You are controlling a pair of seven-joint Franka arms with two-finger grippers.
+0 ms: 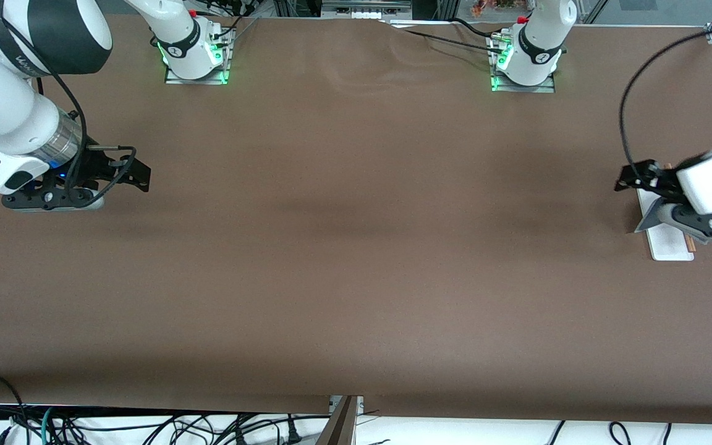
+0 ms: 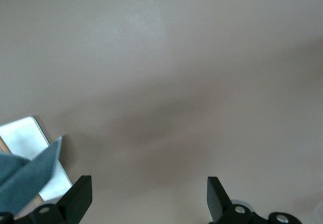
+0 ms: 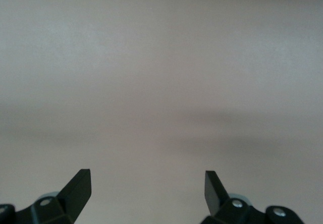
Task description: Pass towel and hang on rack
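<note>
- Towel [image 1: 651, 217] — dark grey cloth, draped on the rack at the left arm's end of the table; one corner hangs off toward the table's middle. The left wrist view shows its blue-grey edge [image 2: 28, 176] over the white base.
- Rack [image 1: 668, 244] — white flat base with thin brown rods, partly hidden under the left arm.
- Left gripper [image 1: 634, 176] — over the rack's end, jaws spread wide and holding nothing, just clear of the cloth.
- Right gripper [image 1: 136, 173] — waits over bare table at the right arm's end, jaws apart, empty.
- Step in hand — hanging appears done; the release looks complete.
- Next move — the left arm would need to lift away without snagging the loose corner.
- Writing — part of a grey word on the right arm's dark joint cover, not legible; no other labels are visible.
</note>
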